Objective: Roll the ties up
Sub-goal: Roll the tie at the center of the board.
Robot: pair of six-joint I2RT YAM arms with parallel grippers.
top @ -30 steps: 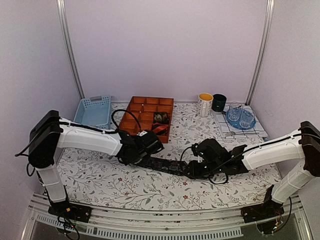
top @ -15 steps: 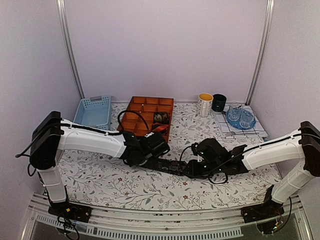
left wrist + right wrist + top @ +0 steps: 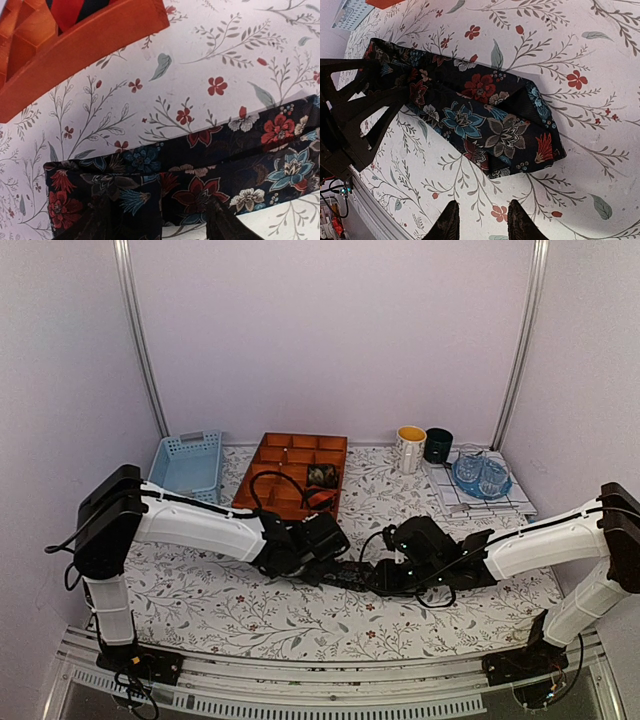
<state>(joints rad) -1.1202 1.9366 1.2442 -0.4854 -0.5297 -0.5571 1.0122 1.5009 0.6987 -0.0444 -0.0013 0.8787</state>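
While flat, tie (image 3: 485,120) near parted fingers (image 3: 448,224)

Soft, even light from above, overhead view slightly grainy, faint shadows under the arms (image 3: 200,528), wrist views crisp on the tie (image 3: 200,185) (fingers (image 3: 227,227) dark and blurred at the bottom edge), cloth (image 3: 150,100) bright.

No legible text, label, brand or number on anything.
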